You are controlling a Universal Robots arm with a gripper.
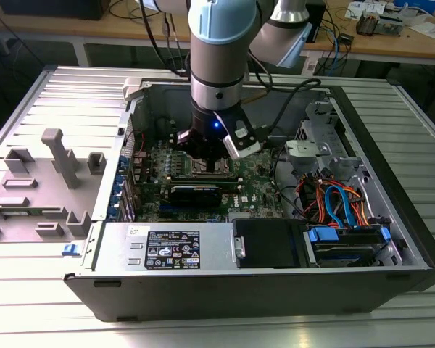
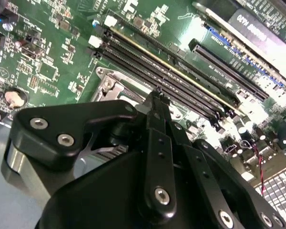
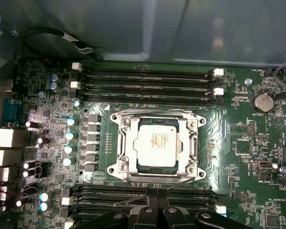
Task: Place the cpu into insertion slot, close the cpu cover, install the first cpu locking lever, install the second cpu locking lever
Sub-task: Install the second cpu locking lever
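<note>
1. In the exterior view, the grey and pale blue robot arm (image 1: 217, 58) reaches straight down into the open black and silver computer case (image 1: 391, 181), which lies on its side on a ribbed silver metal surface (image 1: 58, 101)
2. The black hand (image 1: 206, 156) hangs low over the green motherboard (image 1: 257, 185), near the board's centre; a small blue light glows on the wrist at 12 o'clock from the hand
3. A long black rectangular card (image 1: 196, 194) lies at 6 o'clock from the hand, and a bundle of orange and blue cables (image 1: 337, 203) sits at 3 o'clock inside the case
4. In the second wrist view, the hand's black fingers (image 2: 157, 143) appear drawn together, tips meeting just above the board with nothing between them
5. Beyond the fingertips run the long narrow black memory slots (image 2: 171, 71), and a corner of the silvery socket frame shows beside them
6. In the first wrist view, the small square cpu with its shiny silver-grey metal top (image 3: 155, 142) lies flat inside the square insertion slot with its dark rim (image 3: 157, 168), at the board's centre
7. The thin silvery metal cpu cover (image 3: 193, 143) is down around the chip, its cut-out framing the metal top
8. Memory slots flank the socket at 12 and 6 o'clock, and the fingertips show at 6 o'clock, close together
</note>
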